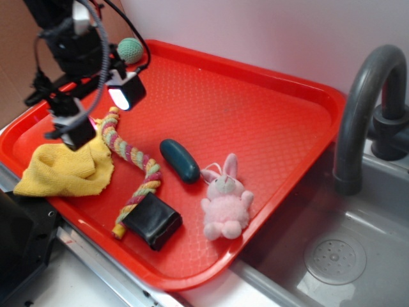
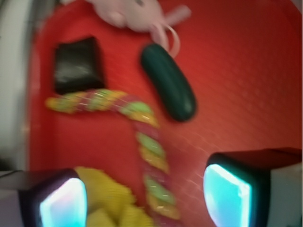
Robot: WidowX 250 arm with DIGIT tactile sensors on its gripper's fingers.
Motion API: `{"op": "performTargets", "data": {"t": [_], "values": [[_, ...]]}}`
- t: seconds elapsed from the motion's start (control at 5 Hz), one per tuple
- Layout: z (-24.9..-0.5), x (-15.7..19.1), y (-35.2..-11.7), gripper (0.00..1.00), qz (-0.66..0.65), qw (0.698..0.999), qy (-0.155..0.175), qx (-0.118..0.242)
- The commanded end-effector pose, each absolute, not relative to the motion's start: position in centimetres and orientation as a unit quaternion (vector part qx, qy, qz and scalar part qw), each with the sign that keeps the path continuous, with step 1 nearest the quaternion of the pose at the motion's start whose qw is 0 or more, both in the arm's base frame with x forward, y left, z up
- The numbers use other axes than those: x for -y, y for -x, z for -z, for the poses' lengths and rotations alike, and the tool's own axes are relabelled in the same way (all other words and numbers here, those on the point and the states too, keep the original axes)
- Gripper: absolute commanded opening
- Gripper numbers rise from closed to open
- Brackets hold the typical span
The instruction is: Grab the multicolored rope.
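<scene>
Rope: thick braided pink, yellow and green rope (image 1: 132, 167) lies on the red plastic tray (image 1: 268, 115), beside the yellow cloth (image 1: 64, 169).
Fingers: gripper (image 1: 99, 114) spread wide, empty, above the rope's upper end.
Axis: wrist view shows rope running toward 12 o'clock, then bending to 9.

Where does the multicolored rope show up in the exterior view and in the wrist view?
Exterior: the multicolored rope lies left of centre on the red tray, beside the yellow cloth.
Wrist: the rope bends from left-centre down to the bottom, between the open hand's fingers.
Shared landmark: the dark green oblong next to it.
</scene>
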State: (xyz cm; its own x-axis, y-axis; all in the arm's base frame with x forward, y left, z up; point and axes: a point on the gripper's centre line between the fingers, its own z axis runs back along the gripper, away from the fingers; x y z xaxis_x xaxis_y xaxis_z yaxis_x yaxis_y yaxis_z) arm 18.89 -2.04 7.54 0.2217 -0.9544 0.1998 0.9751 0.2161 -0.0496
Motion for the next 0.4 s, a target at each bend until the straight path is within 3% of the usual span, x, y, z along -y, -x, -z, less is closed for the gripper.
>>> {"op": "performTargets", "data": {"t": [0.0,0.2], "values": [[-2.8,2.8,-18.7,1.0,0.617,0.786,0.033,0.033],[-0.9,3.2,-18.0,1.0,0.634,0.772,0.036,0.02]]}}
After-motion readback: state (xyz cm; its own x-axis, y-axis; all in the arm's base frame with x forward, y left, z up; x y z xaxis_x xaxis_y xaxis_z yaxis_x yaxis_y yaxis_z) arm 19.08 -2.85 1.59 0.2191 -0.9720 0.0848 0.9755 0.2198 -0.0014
